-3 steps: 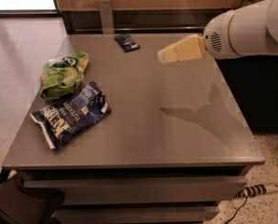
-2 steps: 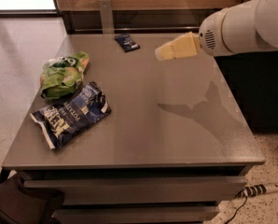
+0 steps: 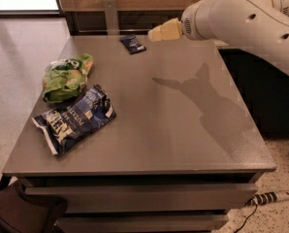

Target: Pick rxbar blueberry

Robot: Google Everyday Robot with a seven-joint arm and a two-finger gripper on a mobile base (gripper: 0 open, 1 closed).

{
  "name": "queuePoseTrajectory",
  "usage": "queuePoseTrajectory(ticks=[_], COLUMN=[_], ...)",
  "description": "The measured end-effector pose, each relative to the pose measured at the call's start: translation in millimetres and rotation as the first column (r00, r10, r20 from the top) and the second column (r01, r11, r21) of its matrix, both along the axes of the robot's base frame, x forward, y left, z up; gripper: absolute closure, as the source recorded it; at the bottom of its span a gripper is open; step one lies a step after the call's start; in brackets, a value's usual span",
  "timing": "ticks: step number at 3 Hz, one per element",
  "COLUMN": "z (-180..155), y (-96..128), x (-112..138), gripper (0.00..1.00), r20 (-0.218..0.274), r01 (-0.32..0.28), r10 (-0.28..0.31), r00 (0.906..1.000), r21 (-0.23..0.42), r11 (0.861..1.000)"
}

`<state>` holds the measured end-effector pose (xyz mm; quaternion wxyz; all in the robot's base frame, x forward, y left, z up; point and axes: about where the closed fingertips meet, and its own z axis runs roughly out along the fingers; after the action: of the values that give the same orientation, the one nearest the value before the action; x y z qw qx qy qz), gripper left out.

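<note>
Our gripper (image 3: 165,31) has slid toward the rxbar (image 3: 133,44) at the far edge of the table (image 3: 183,140), hovering near it to line up; it is open.

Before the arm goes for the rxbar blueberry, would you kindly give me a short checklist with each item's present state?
1. The rxbar blueberry is in view, flat near the far edge of the table: ok.
2. Bar well apart from the green snack bag and blue chip bag: ok.
3. The gripper is close to the bar, just to its right in the picture: ok.
4. Contact with the bar: not ok, a gap shows between them.
5. Height of the gripper above the table: well clear of it.
</note>
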<state>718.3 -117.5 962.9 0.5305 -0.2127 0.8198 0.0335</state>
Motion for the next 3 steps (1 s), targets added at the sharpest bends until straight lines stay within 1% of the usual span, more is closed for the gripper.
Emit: queuePoseTrajectory(ticks=[1, 2, 3], z=[-7, -20, -35], y=[14, 46, 80], x=[41, 74, 105], gripper=[0.0, 0.0, 0.0], r20=[0.056, 0.09, 0.111], r01=[-0.028, -0.087, -0.158], r10=[0.026, 0.08, 0.147], r00=[0.9981, 0.9928, 0.983], r21=[0.042, 0.079, 0.103], r11=[0.999, 0.993, 0.982])
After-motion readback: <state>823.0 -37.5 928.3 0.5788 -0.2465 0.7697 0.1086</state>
